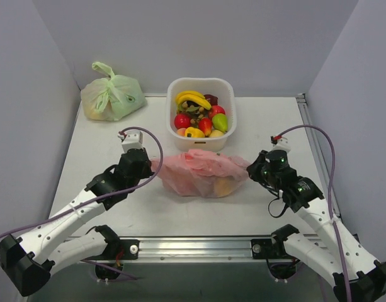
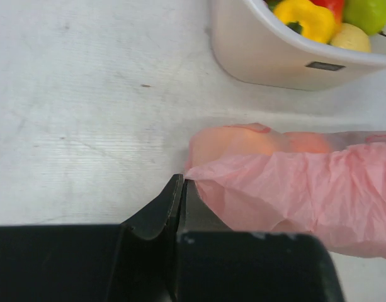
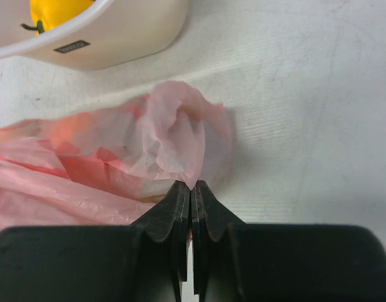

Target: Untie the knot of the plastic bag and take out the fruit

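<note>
The pink plastic bag lies crumpled in the middle of the table, stretched between both grippers. My left gripper is shut on its left edge, pinching thin plastic in the left wrist view. My right gripper is shut on its right end, holding a bunched tuft of pink plastic at the fingertips. I cannot tell whether that tuft is the knot. A yellow-orange fruit shows through the bag, and an orange shape shows through it in the left wrist view. Other fruits inside are hidden.
A white basket full of toy fruit stands just behind the bag, close to both grippers. A tied pale green bag sits at the back left. Walls enclose the table; a metal rail runs along the near edge.
</note>
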